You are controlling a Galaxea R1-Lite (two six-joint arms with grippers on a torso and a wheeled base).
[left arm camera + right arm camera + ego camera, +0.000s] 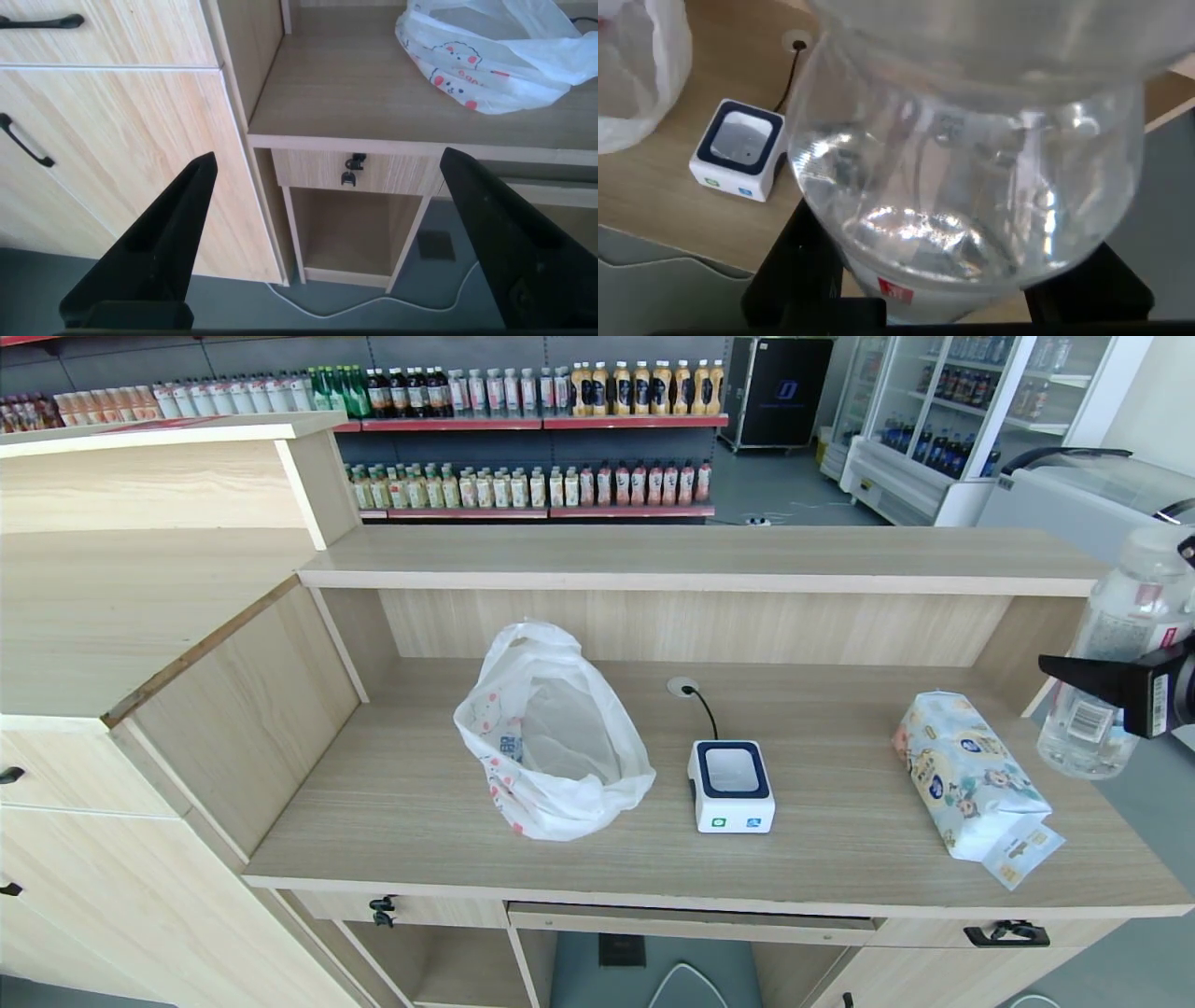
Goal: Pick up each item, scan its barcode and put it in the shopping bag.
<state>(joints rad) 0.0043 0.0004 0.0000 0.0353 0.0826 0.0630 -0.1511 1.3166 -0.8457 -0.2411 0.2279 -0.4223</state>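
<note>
Right pincer (1130, 695) clamps a clear plastic water bottle (1116, 635), apparently upright, past the right end of the pale wooden counter (840, 859). Inward lie a patterned tissue pack (971, 784), white scanner (732, 786) and white plastic shopping bag (551, 747). Left pincer (327, 243) hangs spread wide, low beside the counter.

Head camera looks down on the counter (840, 845); both wrist cameras also catch its shopping bag (551, 751).

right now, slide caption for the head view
Right gripper holds a water bottle; shopping bag, scanner and printed pack on counter.

Clear bottle (971, 177) in claw (943, 303), scanner (738, 149) on counter (682, 215)
</note>
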